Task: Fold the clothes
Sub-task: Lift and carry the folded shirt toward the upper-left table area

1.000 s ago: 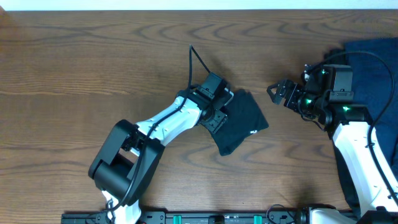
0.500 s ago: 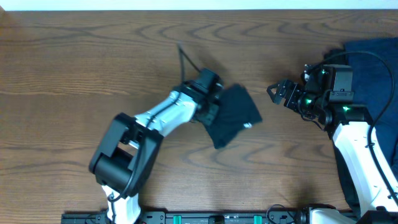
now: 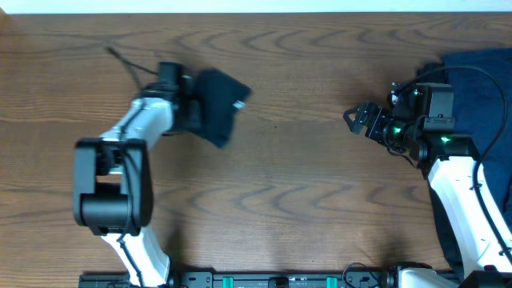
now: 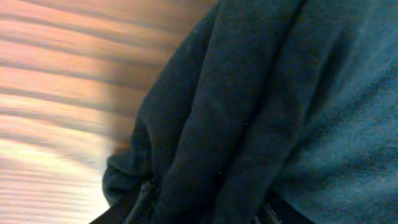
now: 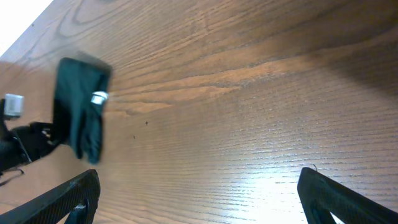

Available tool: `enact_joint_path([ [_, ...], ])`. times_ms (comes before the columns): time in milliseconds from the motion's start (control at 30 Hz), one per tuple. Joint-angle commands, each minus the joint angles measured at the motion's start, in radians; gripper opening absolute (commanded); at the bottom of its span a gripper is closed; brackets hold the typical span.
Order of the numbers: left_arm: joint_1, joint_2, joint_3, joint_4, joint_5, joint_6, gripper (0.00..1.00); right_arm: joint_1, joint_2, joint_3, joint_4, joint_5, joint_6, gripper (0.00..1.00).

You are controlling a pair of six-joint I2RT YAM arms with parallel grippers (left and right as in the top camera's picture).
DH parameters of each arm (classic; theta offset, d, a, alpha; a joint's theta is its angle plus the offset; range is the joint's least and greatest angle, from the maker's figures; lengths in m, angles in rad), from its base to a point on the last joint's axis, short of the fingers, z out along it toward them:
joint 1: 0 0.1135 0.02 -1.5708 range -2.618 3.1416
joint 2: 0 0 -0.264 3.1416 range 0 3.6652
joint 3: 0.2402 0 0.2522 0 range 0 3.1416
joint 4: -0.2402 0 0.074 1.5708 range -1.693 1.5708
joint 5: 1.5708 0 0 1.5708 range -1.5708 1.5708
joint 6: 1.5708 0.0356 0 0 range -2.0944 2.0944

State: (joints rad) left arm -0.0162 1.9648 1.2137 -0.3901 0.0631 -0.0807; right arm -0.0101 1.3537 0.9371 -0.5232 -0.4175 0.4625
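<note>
Swung from the middle of the tabletop (image 3: 304, 208) out toward its left side, the left arm now carries the black garment (image 3: 218, 100) with it. One second ago the same bundle lay near the centre, and half a second ago it was already on its way. The left end effector (image 3: 194, 108) is clamped on one edge of the bundle, its jaws drawn partway in around the bunched cloth. The left wrist view is filled with dark folds over a blurred streak of wood. Whether the bundle rides clear of the surface or drags across it cannot be told. A small white mark (image 3: 238, 105) shows on the side of the bundle away from the arm. The right end effector (image 3: 358, 120) has not moved across the three overhead views and hovers with its jaws spread wide, holding nothing. Behind it, a navy garment (image 3: 480, 72) lies unfolded at the right edge of the tabletop. By appearances the black piece is already folded small and is being taken aside. The navy piece looks untouched, so a good part of the job seems left.
</note>
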Motion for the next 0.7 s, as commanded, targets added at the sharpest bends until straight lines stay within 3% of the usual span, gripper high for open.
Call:
enact_joint_path([
  [0, 0.122, 0.05, -0.018, 0.031, -0.128, 0.067, 0.44, -0.004, -0.012, -0.003, -0.001, 0.003, -0.012, 0.99],
  [333, 0.373, 0.05, -0.018, 0.237, -0.127, 0.114, 0.46, -0.004, -0.012, -0.003, -0.001, 0.003, -0.012, 0.99],
  [367, 0.388, 0.051, -0.018, 0.246, -0.127, 0.114, 0.54, -0.004, -0.012, -0.003, -0.001, 0.003, -0.012, 0.99],
  [433, 0.411, 0.051, -0.018, 0.264, -0.127, 0.109, 0.61, -0.004, -0.012, -0.003, -0.001, 0.003, -0.012, 0.99],
  [667, 0.417, -0.025, -0.011, 0.265, -0.123, 0.063, 0.66, -0.004, -0.012, -0.003, -0.001, 0.003, -0.012, 0.99],
])
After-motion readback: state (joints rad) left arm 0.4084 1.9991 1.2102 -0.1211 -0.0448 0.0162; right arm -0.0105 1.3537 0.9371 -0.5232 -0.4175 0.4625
